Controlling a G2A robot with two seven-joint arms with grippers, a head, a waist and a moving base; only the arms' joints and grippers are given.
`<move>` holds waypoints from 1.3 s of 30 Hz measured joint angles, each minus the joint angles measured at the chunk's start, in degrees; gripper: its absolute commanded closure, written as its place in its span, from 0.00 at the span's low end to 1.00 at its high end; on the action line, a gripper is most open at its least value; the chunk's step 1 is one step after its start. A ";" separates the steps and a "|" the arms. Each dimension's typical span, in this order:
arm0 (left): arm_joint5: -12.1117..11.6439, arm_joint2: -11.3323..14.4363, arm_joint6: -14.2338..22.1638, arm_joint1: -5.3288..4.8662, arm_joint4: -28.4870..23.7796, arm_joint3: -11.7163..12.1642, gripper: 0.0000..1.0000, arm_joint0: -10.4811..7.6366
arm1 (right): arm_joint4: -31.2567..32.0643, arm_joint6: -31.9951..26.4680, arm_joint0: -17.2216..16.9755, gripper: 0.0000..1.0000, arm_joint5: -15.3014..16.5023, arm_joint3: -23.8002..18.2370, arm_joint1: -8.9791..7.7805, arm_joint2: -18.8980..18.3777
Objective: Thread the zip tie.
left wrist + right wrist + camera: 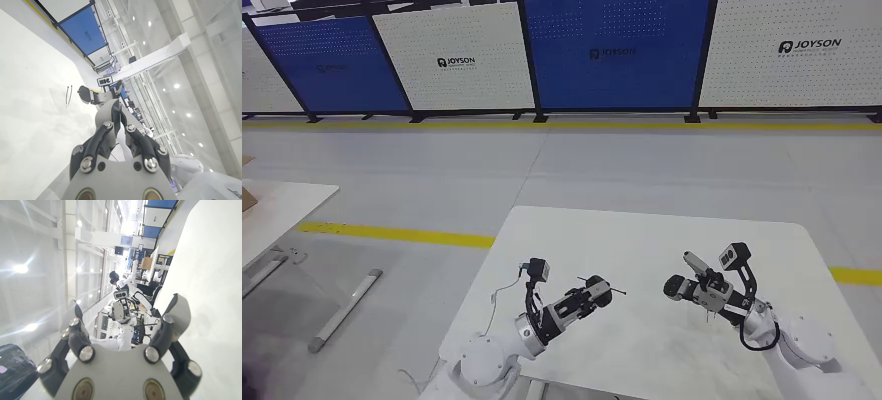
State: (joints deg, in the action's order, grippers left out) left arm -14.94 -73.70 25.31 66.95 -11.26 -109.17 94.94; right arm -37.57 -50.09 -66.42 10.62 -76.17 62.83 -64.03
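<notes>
Black zip ties [68, 94] lie on the table [28, 75], beyond left gripper's [119, 106] jaws.

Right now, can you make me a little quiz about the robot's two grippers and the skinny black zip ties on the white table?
1. True or false: the right gripper is shut tight.
2. In the left wrist view, how many thin black plastic zip ties lie loose on the white table? A one, B two, C five.
3. Fill in the gap: in the top view, the left gripper looks ____ on another zip tie, which pokes out past its tip.

Key
1. False: its fingers are spread wide with nothing between them.
2. B.
3. Shut.
</notes>
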 measured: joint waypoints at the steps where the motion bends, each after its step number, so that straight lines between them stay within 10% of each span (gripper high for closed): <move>1: 0.31 0.23 -0.57 -0.01 1.03 0.02 1.00 -0.22 | 0.00 0.00 0.00 0.00 0.00 0.00 0.00 0.00; 13: 5.45 8.26 -10.71 1.05 14.93 7.82 1.00 -4.08 | 0.00 0.00 0.00 0.00 0.00 0.00 0.00 0.00; 23: 6.05 8.63 -12.03 1.15 15.47 8.25 1.00 -4.37 | 0.00 0.00 0.00 0.00 0.00 0.00 0.00 0.00; 30: 14.71 12.71 -22.88 2.32 21.75 10.17 1.00 -6.38 | 0.00 0.00 0.00 0.00 0.00 0.00 0.00 0.00; 39: 14.81 13.07 -23.18 2.39 21.79 10.37 1.00 -6.54 | 0.00 0.00 0.00 0.00 0.00 0.00 0.00 0.00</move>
State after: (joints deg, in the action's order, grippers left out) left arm -0.13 -60.63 2.14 69.34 10.53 -98.80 88.40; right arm -37.57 -50.09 -66.42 10.62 -76.17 62.83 -64.03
